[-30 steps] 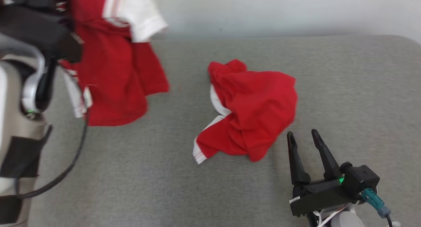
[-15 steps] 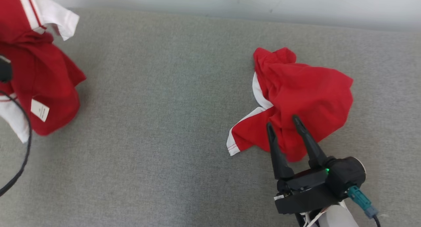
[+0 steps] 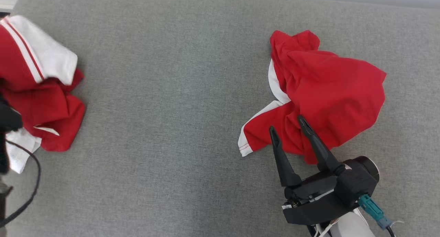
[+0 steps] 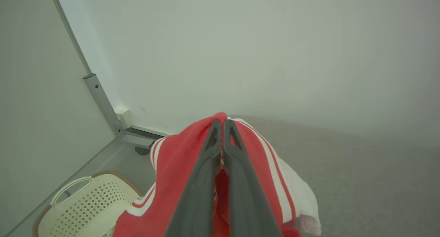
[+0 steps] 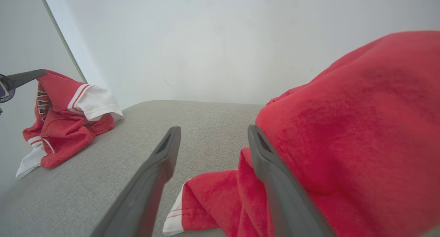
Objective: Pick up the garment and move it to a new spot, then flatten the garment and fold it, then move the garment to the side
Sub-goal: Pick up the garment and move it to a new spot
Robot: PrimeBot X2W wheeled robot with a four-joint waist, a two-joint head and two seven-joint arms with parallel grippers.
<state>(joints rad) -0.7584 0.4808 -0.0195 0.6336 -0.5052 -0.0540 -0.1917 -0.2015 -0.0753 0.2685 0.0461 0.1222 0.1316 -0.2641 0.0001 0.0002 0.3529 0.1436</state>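
Far left on cushion (image 3: 172, 144): left garment (image 3: 41, 103). Right of centre, well apart from it: right garment (image 3: 330, 92). Before right garment, at lower right: right gripper (image 3: 286, 122), fingertips over garment's near edge. Around left gripper (image 4: 222, 122): left garment, draped on both sides. Below and left of that, off cushion: basket (image 4: 89, 202). Behind cushion: wall (image 5: 206, 41).

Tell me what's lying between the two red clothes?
Nothing. In the head view, the stretch between the striped red garment on the left and the crumpled red garment on the right is just bare grey fabric surface.
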